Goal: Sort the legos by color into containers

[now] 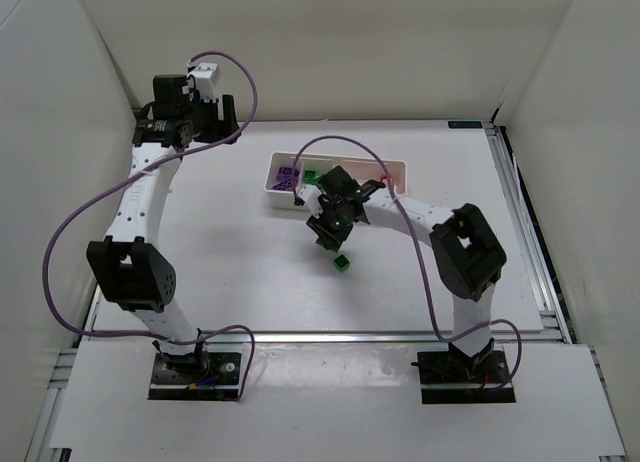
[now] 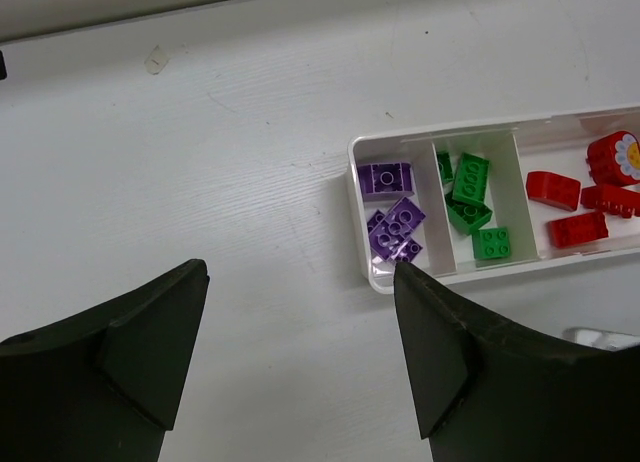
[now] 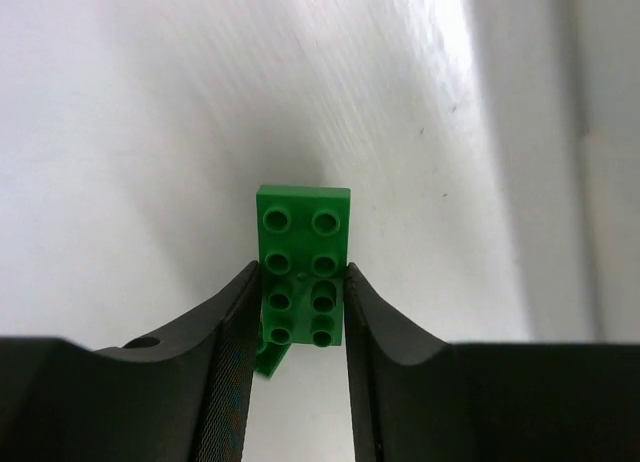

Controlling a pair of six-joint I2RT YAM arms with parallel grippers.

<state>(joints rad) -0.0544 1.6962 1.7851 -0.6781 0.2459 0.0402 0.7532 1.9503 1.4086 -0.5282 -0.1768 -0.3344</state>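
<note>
Mid-worktop [image 1: 220, 272], the right jaws clamp the long sides of a green 2x4 brick [image 3: 303, 232], its long axis pointing straight out from them. Farther back, left jaws gape wide near the tray [image 2: 480, 270].

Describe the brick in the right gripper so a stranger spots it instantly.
Find the long white tray toward the back of the table. In front of it, held by the right gripper, is a green eight-stud brick, one of two legos seen outside the tray.
</note>
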